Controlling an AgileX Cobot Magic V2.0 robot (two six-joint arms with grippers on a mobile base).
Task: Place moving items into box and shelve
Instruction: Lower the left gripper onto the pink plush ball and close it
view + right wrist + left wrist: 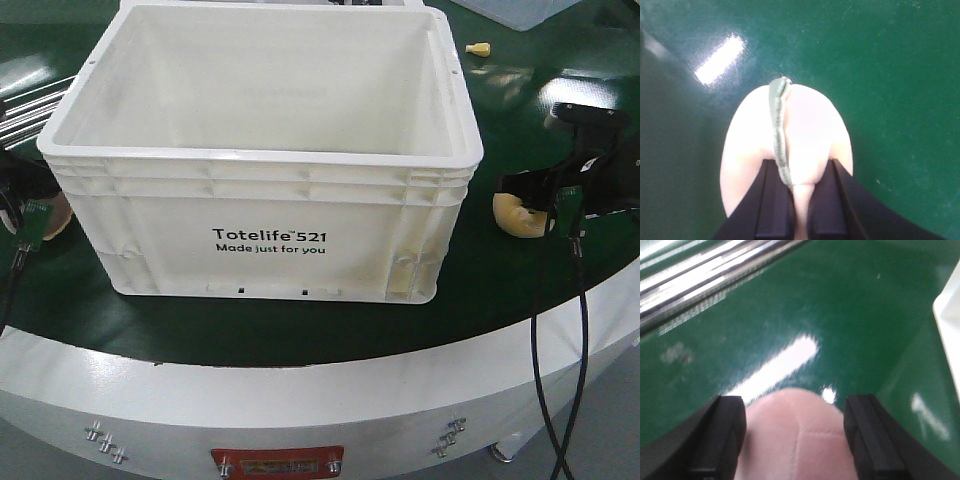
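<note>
Green bench (300,325) with a white curved edge fills the front view. The box (270,200), cream-white with a ribbed rim and "Totelife 521" print, stands upright at centre frame on the bench, open top, nothing seen inside. Metal rails (715,280) run across the upper left of the left wrist view. Black cables (540,350) hang down at lower right.

Right gripper (540,195) is at the right edge of the frame, just beside the box's right wall but apart from it. Its fingers (774,200) are pinched together on the narrow middle ridge of a pale soft item (790,135) with a green seam, low over the bench.

Left gripper (25,215) is at the left edge, beside the box's left wall. Its fingers (727,435) are clamped on a pink soft item (795,425), which touches both.

A small yellow piece (479,48) lies on the bench at upper right, behind the box.
</note>
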